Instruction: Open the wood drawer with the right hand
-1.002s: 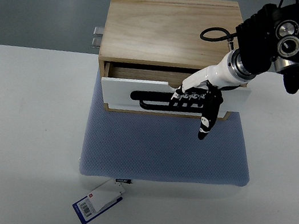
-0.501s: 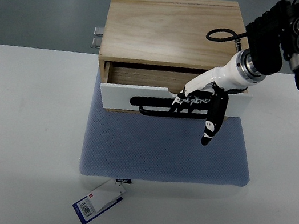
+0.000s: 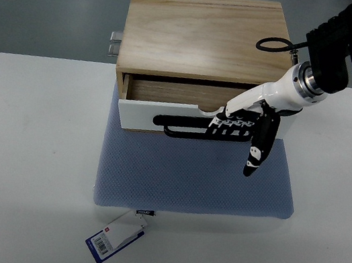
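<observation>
A light wood drawer box [image 3: 200,33] stands at the back of the table on a blue-grey mat [image 3: 195,176]. Its white drawer front [image 3: 145,114] is pulled out a little, showing a strip of the drawer's inside [image 3: 170,89]. A black bar handle [image 3: 180,125] runs across the front. My right hand [image 3: 238,125] comes in from the upper right, its fingers [image 3: 228,127] curled over the handle's right part, the thumb [image 3: 256,152] pointing down in front of the drawer. The left hand is out of view.
The white table [image 3: 20,165] extends left and front of the mat. A paper tag with a barcode [image 3: 113,237] lies at the mat's front edge. A metal fitting [image 3: 114,44] sticks out at the box's back left.
My right hand has shifted to the right along the handle and slightly toward me. The drawer front has come out a bit further, with the opening slightly wider.
</observation>
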Robot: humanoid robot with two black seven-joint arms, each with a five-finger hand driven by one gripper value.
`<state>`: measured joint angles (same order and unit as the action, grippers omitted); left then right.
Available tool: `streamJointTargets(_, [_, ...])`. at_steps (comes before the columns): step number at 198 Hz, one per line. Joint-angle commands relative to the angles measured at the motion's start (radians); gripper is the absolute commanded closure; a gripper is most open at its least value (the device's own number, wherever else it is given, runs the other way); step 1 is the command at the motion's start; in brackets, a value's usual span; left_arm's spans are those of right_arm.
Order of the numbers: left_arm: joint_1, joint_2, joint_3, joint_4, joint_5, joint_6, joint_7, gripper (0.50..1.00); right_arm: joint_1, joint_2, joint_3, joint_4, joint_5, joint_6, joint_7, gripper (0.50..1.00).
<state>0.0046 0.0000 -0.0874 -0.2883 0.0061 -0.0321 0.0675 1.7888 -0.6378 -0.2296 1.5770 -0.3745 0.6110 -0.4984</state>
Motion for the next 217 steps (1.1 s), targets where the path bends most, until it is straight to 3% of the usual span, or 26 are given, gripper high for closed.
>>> streamJointTargets(1, [0.000,0.000,0.000,0.000,0.000,0.000,0.000,0.500,0.000,0.001,0.013,0.000,0.013,0.000,0.000,0.558])
streamJointTargets(62, [0.000,0.000,-0.002,-0.002,0.002,0.000,0.000,0.500,0.073,-0.036,0.050,-0.017,0.014,0.000,0.000,0.558])
streamJointTargets(112, [0.000,0.000,-0.002,-0.002,0.003,-0.002,0.000,0.500,0.075,-0.071,0.095,-0.106,0.006,0.000,0.009,0.558])
streamJointTargets(113, [0.000,0.000,-0.002,-0.002,0.003,0.000,0.000,0.500,0.066,-0.080,0.126,-0.145,0.002,0.000,0.012,0.558])
streamJointTargets(132, [0.000,0.000,-0.002,-0.002,0.003,0.000,0.000,0.500,0.020,-0.092,0.206,-0.238,0.000,0.000,0.017,0.558])
streamJointTargets(143, [0.000,0.000,-0.002,-0.002,0.003,0.000,0.000,0.500,0.020,-0.092,0.207,-0.238,0.000,0.000,0.017,0.558])
streamJointTargets(144, [0.000,0.000,-0.003,-0.002,0.003,0.000,0.000,0.500,-0.017,-0.095,0.266,-0.300,-0.001,0.000,0.018,0.558])
streamJointTargets(152, [0.000,0.000,-0.003,-0.003,0.005,0.000,0.000,0.500,-0.049,-0.094,0.318,-0.354,-0.004,0.000,0.026,0.556])
streamJointTargets(162, [0.000,0.000,-0.003,-0.003,0.005,0.000,0.000,0.500,-0.049,-0.094,0.319,-0.354,-0.004,0.000,0.026,0.556])
streamJointTargets(163, [0.000,0.000,-0.003,-0.003,0.005,0.000,0.000,0.500,-0.089,-0.089,0.382,-0.426,-0.004,0.000,0.043,0.556])
streamJointTargets(181, [0.000,0.000,-0.003,-0.005,0.005,-0.002,0.000,0.500,-0.166,-0.074,0.492,-0.526,-0.004,0.000,0.087,0.556])
streamJointTargets(217, [0.000,0.000,-0.005,-0.005,0.005,0.000,0.000,0.500,-0.339,-0.011,0.687,-0.655,-0.003,-0.192,0.199,0.556])
